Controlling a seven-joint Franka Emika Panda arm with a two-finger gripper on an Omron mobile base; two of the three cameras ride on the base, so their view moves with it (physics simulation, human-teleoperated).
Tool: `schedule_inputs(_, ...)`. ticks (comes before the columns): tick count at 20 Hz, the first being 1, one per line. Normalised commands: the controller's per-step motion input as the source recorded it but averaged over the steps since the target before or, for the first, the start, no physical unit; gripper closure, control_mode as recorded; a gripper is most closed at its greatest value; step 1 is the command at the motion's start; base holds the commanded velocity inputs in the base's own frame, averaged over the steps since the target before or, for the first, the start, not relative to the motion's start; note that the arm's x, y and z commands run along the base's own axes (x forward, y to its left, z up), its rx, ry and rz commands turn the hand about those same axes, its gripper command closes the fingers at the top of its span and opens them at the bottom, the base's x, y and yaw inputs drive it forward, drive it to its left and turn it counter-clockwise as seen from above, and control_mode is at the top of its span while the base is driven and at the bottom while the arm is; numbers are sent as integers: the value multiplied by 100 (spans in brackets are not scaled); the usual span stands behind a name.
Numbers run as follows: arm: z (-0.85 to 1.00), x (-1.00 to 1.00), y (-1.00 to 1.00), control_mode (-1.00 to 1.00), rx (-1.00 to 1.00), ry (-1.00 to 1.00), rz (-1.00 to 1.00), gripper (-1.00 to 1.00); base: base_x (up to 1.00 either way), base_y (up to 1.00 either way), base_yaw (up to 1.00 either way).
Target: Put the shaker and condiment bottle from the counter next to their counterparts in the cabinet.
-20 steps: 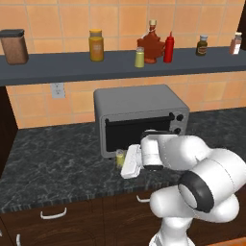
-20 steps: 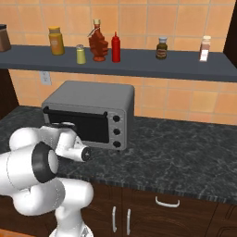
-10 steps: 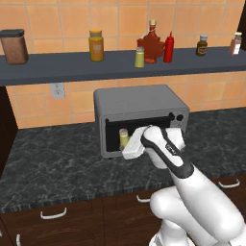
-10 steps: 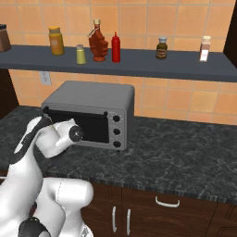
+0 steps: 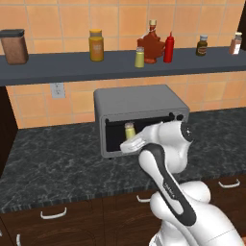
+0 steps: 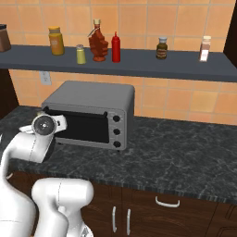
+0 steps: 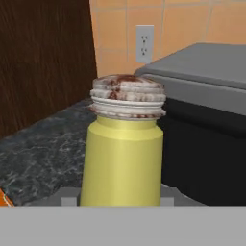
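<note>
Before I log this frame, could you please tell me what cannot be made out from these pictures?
- Gripper fingertips: in the hand view the shaker fills the middle and the bottom edge cuts off its base, so the grip is unconfirmed.
- Gripper in the left base view: too small to tell whether it is open.
- Small labelled bottles on the cabinet: labels too small to read.
</note>
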Motion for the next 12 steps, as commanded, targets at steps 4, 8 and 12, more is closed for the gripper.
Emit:
schedule_inputs(4, 46, 0, -49, -100, 0, 3, -26, 100, 0, 0, 0)
schedule_inputs(8, 65, 0, -34, -100, 0, -3, -22, 100, 0, 0, 0)
schedule_inputs(12, 77, -2, -28, -100, 0, -10, -21, 100, 0, 0, 0)
